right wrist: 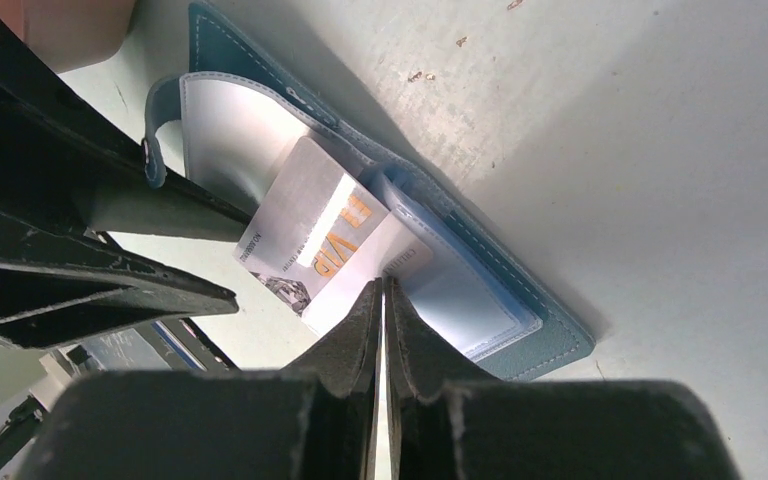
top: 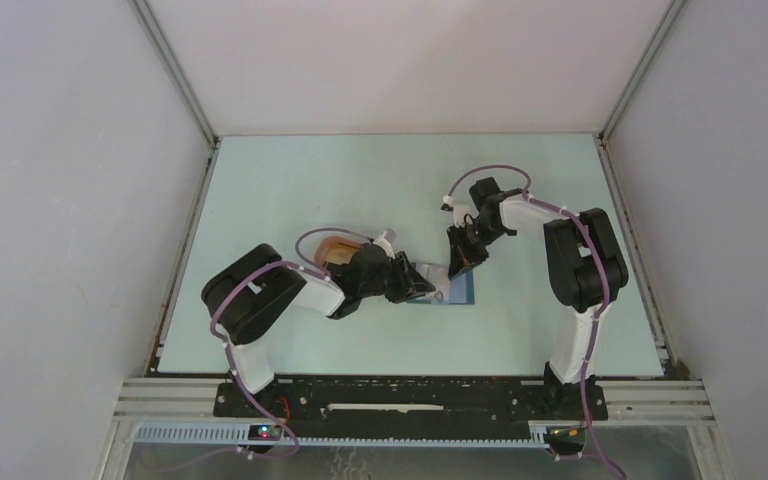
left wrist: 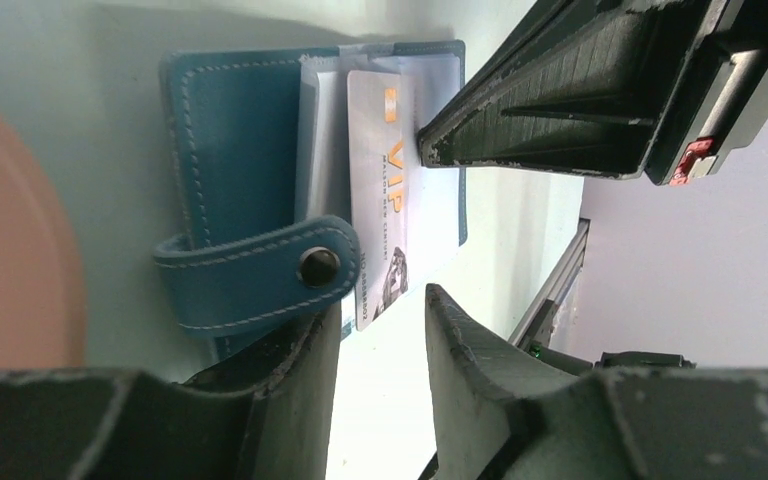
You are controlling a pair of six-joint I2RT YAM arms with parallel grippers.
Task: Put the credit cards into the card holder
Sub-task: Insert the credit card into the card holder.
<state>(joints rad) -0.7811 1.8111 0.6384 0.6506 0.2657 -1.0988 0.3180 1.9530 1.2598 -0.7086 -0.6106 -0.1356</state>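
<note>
The dark-blue card holder (left wrist: pixel 230 130) lies open on the table, strap and snap toward my left gripper; it also shows in the right wrist view (right wrist: pixel 520 330) and the top view (top: pixel 460 290). A whitish card (left wrist: pixel 380 190) printed "VIP" lies slanted over its clear inner sleeves (right wrist: pixel 470 300). My right gripper (right wrist: pixel 382 288) is shut on that card's edge (right wrist: pixel 310 235), over the holder (top: pixel 458 262). My left gripper (left wrist: pixel 385 305) is open; one of its fingers (left wrist: pixel 295 370) touches the holder's near cover under the strap. The black card is not seen; a yellow-orange card shows in the tray.
The salmon-pink tray (left wrist: pixel 10 230) sits just left of the holder, mostly hidden under the left arm in the top view (top: pixel 332 247). The right gripper's fingers (left wrist: pixel 540 110) cross the top right of the left wrist view. White walls enclose the table.
</note>
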